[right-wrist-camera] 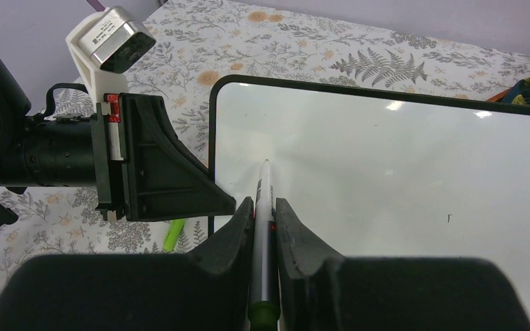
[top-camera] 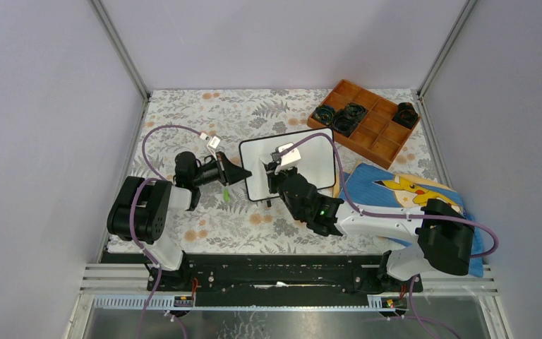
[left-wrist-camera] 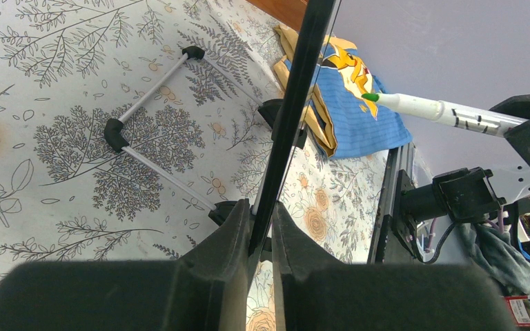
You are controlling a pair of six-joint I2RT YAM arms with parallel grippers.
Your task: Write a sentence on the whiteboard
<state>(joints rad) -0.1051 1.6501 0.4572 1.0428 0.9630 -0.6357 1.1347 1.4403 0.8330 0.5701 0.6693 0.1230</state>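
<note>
While the left gripper [top-camera: 245, 174] clamps the whiteboard [top-camera: 317, 166] by the black frame of its left edge, I take that board as the reference for every position below. The left wrist view shows both jaws closed flat on the frame, with the board seen edge-on between them. Just off the board's near left corner, a small green cap [top-camera: 225, 193] lies on the table [top-camera: 183, 120].

The board's white face is bare apart from one tiny dark speck. No green writing shows, so I judge the sentence not yet begun.

Over the left part of the board, the right gripper [right-wrist-camera: 264, 207] is closed on a marker [right-wrist-camera: 266, 181], pinching its barrel, with the tip aimed at the face close to the left edge. I cannot tell whether the tip touches the surface. To the right of the board lies a blue cloth [top-camera: 367, 185]. Beyond the board's far right corner sits a wooden tray [top-camera: 381, 133].

Handling notes:
- I judge the board light, thin and stiff, with a glossy face that offers little friction.
- It is likely to slide or pivot under pen pressure unless braced.
- The frame edge is the correct hold point, which keeps the writing face clear.
- The marker is smooth and light, so I would apply only gentle downward pressure to avoid it slipping in the jaws.
</note>
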